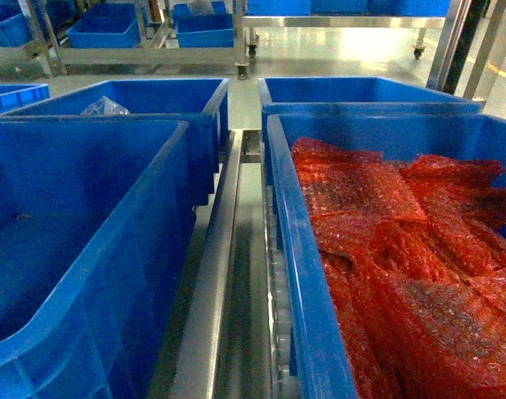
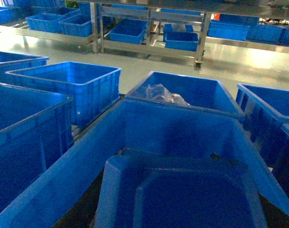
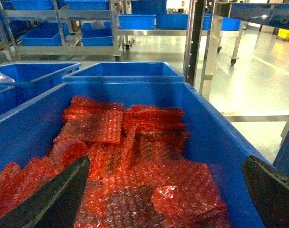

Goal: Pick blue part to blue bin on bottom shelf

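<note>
Well, head view: blue part nowhere seen; blue bin (image 1: 86, 249) left of red-bag crate (image 1: 307, 274). Left wrist view: left gripper seen, holding the blue part. Right wrist view: right gripper (image 3: 165, 164) wide open, empty, over red-bag crate. No need to hunt for the part first.

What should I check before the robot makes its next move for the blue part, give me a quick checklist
1. Blue part found: ok, it shows in the left wrist view.
2. Right tool free: ok, open wide with nothing between its fingers.
3. Right tool's place: not ok, it hangs over the crate of red bubble-wrap bags.
4. Left tool ready: ok, it holds the blue part.
5. Empty blue bin at near left: ok, nothing is seen inside it.
</note>
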Robot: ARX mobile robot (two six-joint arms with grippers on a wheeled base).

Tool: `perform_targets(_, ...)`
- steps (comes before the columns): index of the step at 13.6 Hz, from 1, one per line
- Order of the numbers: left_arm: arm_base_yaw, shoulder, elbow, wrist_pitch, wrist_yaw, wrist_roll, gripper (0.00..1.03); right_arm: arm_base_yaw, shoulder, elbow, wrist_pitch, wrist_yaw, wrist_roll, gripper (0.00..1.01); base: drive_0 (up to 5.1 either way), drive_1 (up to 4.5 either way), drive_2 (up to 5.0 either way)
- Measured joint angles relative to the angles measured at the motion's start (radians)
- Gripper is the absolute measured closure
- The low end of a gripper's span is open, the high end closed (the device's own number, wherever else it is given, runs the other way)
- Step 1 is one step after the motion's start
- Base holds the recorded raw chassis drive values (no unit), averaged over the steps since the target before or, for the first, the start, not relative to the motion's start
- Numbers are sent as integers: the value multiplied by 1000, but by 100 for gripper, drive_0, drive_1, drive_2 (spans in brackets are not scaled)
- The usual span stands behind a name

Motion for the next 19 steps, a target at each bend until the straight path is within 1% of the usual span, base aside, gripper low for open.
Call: perform_targets(19,0,0,0,0,0,0,60,0,0,0,0,0,0,3,0,0,0)
